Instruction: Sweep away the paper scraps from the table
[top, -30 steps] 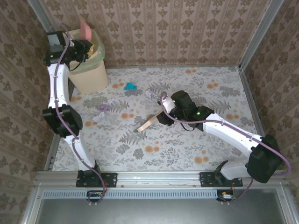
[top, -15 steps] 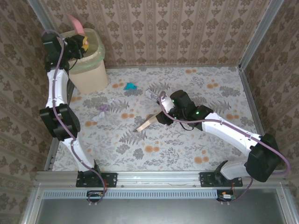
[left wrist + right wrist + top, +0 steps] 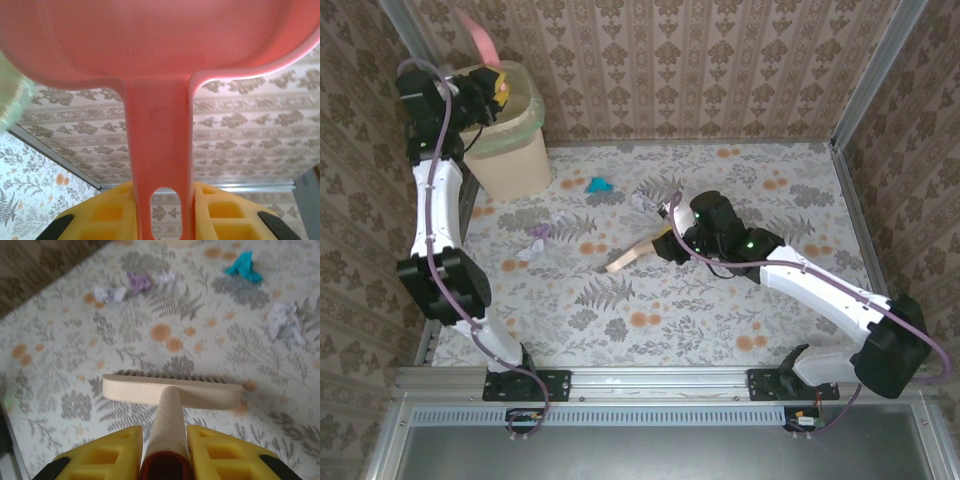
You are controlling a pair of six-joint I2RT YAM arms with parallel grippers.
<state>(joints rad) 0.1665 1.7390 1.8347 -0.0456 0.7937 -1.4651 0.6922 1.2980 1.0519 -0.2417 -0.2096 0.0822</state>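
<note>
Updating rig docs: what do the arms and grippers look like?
Same build: left arm and right arm have white links, black joint housings, a purple cable along each, black bases. The left gripper and right gripper have yellow fingers with square recessed pockets.

Glossy pink plastic dustpan point(image 3: 160, 75); matt pale wooden brush point(image 3: 172, 392); crumpled paper scraps point(image 3: 243, 266).

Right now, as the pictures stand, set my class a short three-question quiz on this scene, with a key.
1. True or false: the brush held in the right fingers touches the teal scrap.
2. What do the left fingers clamp? A a sponge; B a pink dustpan; C a cup.
3. Fill in: the lilac scrap lies on the ____.
Key: 1 false, they lie apart; 2 B; 3 table.
</note>
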